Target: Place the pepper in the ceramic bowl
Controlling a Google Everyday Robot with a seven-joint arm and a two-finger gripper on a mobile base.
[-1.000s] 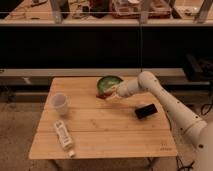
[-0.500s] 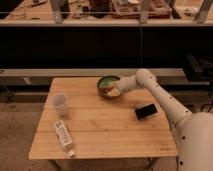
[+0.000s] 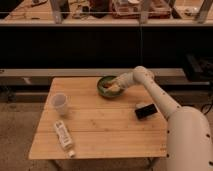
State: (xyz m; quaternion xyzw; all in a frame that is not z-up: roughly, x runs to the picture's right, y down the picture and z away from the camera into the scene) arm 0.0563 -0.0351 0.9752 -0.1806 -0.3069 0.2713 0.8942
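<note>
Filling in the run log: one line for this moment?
gripper: over bowl | pepper: hidden | cup, bottle: front left

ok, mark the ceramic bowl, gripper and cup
ceramic bowl (image 3: pixel 102 83), camera view, left rim
gripper (image 3: pixel 114 86), camera view, tip over the bowl
cup (image 3: pixel 60 104), camera view, side wall

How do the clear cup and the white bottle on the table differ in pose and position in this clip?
The clear cup stands upright with its mouth up; the white bottle lies on its side. The cup sits near the table's left edge, farther back; the bottle lies nearer the front left corner. The cup is see-through, the bottle opaque. Both are apart from the gripper, which is over the ceramic bowl.
</note>
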